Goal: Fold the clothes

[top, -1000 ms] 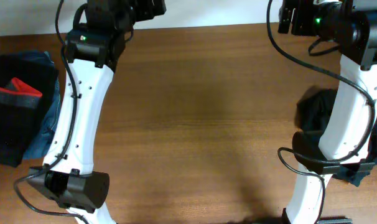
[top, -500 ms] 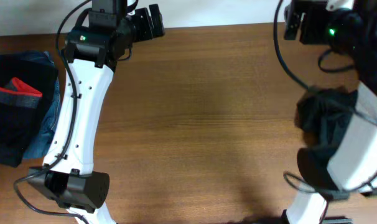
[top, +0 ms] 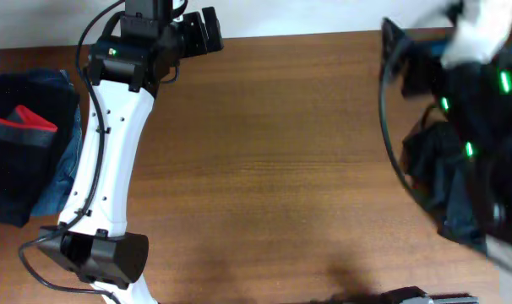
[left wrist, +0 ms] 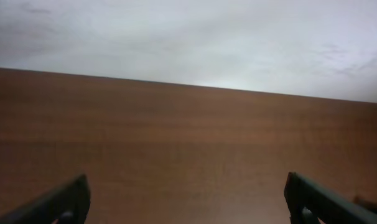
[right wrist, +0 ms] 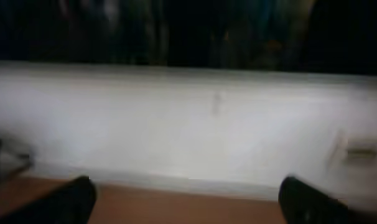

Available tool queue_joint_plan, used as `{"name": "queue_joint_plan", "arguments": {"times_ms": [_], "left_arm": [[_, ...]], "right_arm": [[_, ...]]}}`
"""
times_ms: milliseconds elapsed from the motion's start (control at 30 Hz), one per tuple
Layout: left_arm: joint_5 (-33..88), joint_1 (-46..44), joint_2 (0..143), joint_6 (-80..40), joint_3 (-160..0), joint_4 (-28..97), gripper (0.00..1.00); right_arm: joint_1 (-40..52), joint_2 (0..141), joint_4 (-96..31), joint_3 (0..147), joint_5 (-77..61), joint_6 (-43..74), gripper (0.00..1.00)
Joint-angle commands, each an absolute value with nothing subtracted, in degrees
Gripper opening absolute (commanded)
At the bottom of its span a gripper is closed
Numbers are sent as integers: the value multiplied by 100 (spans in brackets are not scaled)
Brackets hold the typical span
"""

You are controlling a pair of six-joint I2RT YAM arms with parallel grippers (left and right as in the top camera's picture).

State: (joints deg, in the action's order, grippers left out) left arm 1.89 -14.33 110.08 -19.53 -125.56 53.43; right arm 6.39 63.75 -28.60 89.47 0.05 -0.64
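Stretching up the left side of a brown wooden table [top: 281, 169], the white left arm [top: 104, 160] ends at the far edge, where the left claw [top: 201, 29] hangs over the wood. Its wrist camera shows the two fingers spread wide apart and released, gripping nothing, above the tabletop with a pale wall beyond. One pile of clothes [top: 15, 181] lies at the table's left edge, beside that arm. It is mostly black cloth, with a red band [top: 24, 122] on top and blue denim [top: 62, 173] showing along its side. A second dark heap [top: 427, 159] sits at the right edge, partly hidden under the right arm [top: 476, 101], which appears only as a blur. The right claw [right wrist: 188, 205] is also released, its fingers set wide with nothing held, facing a white wall. That view is too soft to tell more.
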Motion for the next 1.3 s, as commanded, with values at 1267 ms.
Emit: {"name": "queue_joint_plan", "arguments": {"times_ms": [1267], "left_arm": [[167,-1426,10842,-1990,-12575,5332,99]], "right_arm": [[-298,25,-368,32,-989,-274,99]]}}
